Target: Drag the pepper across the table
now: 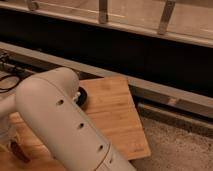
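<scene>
The light-brown bamboo table point(117, 117) fills the lower left, with its rounded corner at the lower right of the board. My thick white arm point(65, 120) crosses the foreground and covers much of the table. My gripper point(18, 149) shows only as a small pale shape low at the left edge, below the arm and just above the table. The dark red pepper is visible at the lower left, at my gripper.
A grey speckled stone-like surface point(180, 147) lies right of the table. A grey rail point(165, 95) and a dark band run along the far side. A black round part point(82, 95) sits beside the arm. Black cables point(9, 82) lie at the far left.
</scene>
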Robot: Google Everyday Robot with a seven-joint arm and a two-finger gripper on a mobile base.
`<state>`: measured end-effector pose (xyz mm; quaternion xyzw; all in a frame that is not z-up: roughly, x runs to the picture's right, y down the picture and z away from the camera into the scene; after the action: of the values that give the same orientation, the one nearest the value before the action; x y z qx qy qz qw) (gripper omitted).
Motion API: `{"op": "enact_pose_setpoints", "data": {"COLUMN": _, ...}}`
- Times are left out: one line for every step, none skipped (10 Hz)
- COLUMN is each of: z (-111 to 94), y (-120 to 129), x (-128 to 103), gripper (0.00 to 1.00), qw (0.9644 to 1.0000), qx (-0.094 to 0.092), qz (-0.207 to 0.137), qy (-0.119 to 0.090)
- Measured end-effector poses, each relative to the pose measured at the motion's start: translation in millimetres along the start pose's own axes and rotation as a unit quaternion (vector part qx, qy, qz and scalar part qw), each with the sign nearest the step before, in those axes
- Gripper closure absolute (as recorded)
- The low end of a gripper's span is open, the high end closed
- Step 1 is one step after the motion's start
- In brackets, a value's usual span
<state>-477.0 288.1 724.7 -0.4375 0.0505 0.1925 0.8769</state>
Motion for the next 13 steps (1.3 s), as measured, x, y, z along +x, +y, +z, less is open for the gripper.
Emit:
{"op": "enact_pose_setpoints", "data": {"z": -1, "y": 5, "x": -2, "gripper": 0.98, "qw": 1.0, "qx": -0.001, "qz": -0.008, "qy": -0.001}}
{"op": "enact_pose_setpoints", "data": {"z": -1, "y": 8, "x": -4, "gripper": 0.98, "qw": 0.9999, "qx": -0.001, "qz": -0.015, "qy": -0.001}}
{"op": "enact_pose_setpoints", "data": {"z": -2, "y": 10, "x": -5, "gripper": 0.98, "qw": 0.9998, "qx": -0.001, "qz": -0.021, "qy": -0.002}}
{"op": "enact_pose_setpoints", "data": {"z": -3, "y": 10, "x": -6, "gripper": 0.98, "qw": 0.9997, "qx": -0.001, "qz": -0.024, "qy": -0.003}}
{"op": "enact_pose_setpoints", "data": {"z": -4, "y": 14, "x": -7, "gripper": 0.98, "qw": 0.9995, "qx": -0.002, "qz": -0.031, "qy": -0.003}}
{"op": "enact_pose_setpoints", "data": {"z": -4, "y": 19, "x": -9, "gripper": 0.98, "qw": 0.9993, "qx": -0.003, "qz": -0.037, "qy": -0.003}}
{"op": "enact_pose_setpoints", "data": {"z": -5, "y": 23, "x": -11, "gripper": 0.98, "qw": 0.9991, "qx": -0.004, "qz": -0.043, "qy": -0.002}}
{"op": "enact_pose_setpoints", "data": {"z": -5, "y": 28, "x": -12, "gripper": 0.98, "qw": 0.9988, "qx": -0.005, "qz": -0.049, "qy": -0.001}}
{"op": "enact_pose_setpoints", "data": {"z": -6, "y": 30, "x": -13, "gripper": 0.98, "qw": 0.9986, "qx": -0.005, "qz": -0.053, "qy": -0.001}}
{"op": "enact_pose_setpoints", "data": {"z": -7, "y": 31, "x": -14, "gripper": 0.98, "qw": 0.9984, "qx": -0.006, "qz": -0.057, "qy": -0.001}}
{"op": "enact_pose_setpoints", "data": {"z": -8, "y": 33, "x": -14, "gripper": 0.98, "qw": 0.9982, "qx": -0.006, "qz": -0.06, "qy": -0.001}}
{"op": "enact_pose_setpoints", "data": {"z": -8, "y": 36, "x": -15, "gripper": 0.98, "qw": 0.9979, "qx": -0.007, "qz": -0.065, "qy": -0.001}}
{"op": "enact_pose_setpoints", "data": {"z": -9, "y": 38, "x": -15, "gripper": 0.98, "qw": 0.9976, "qx": -0.008, "qz": -0.068, "qy": -0.002}}
